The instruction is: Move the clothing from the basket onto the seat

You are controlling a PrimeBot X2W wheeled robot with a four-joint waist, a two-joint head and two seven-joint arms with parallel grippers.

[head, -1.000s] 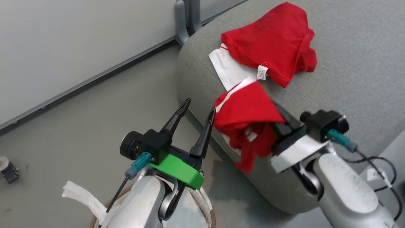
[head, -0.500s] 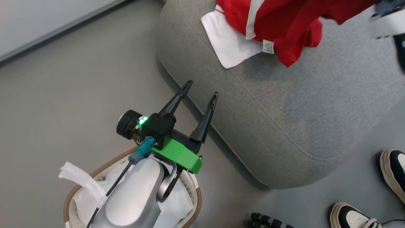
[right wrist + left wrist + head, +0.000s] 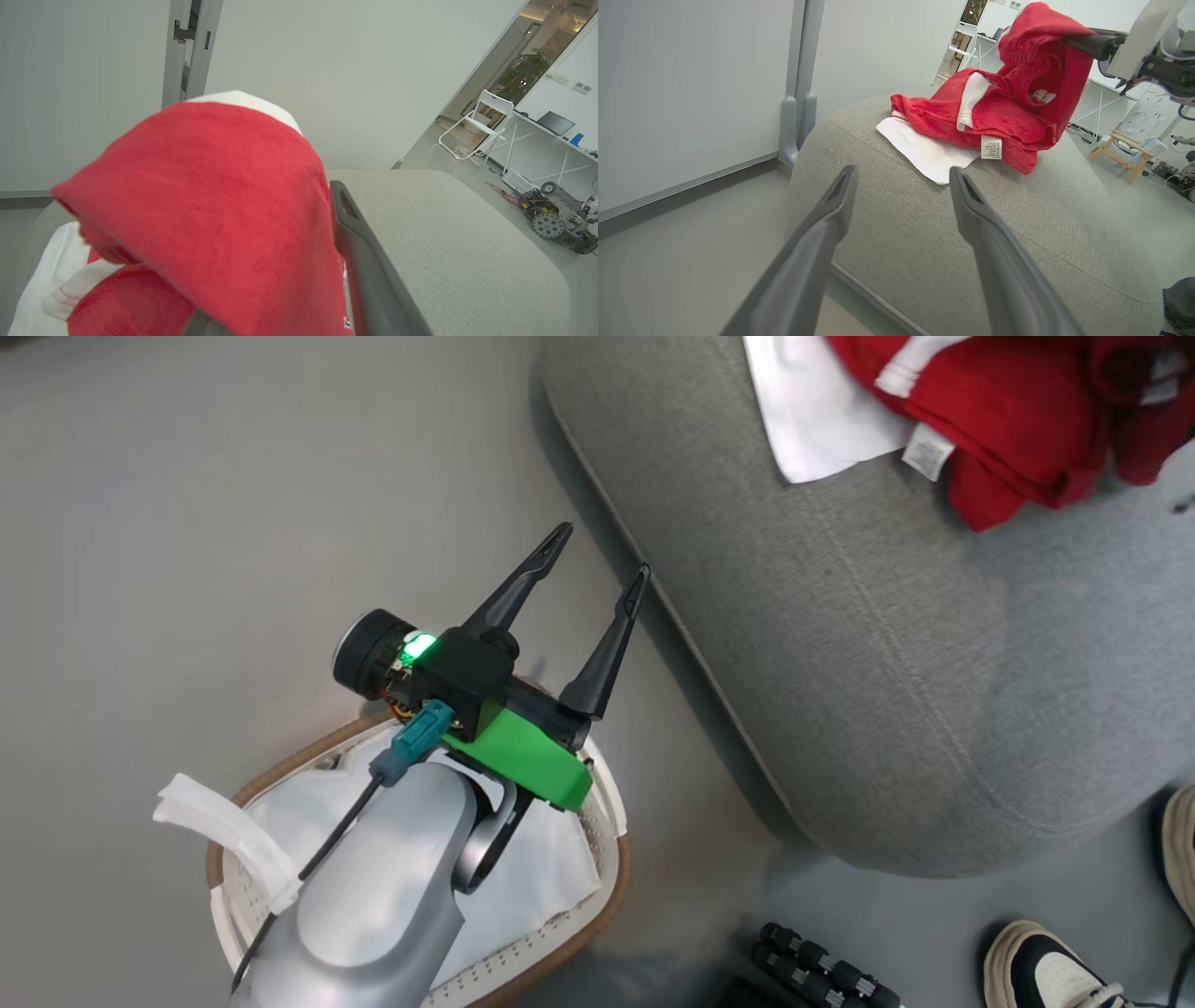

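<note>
The left tool (image 3: 603, 549) has two black tapered fingers (image 3: 597, 667), a green bracket (image 3: 527, 770), teal connector (image 3: 412, 756) and silver forearm (image 3: 373, 905).

Grey floor (image 3: 187, 523). Black-and-white shoe (image 3: 1036, 966) lower right, black ribbed object (image 3: 822, 969) near it. Grey post (image 3: 803, 79) against white wall (image 3: 691, 70). White folding chair (image 3: 476, 123), laptop (image 3: 558, 122) farther off.
</note>
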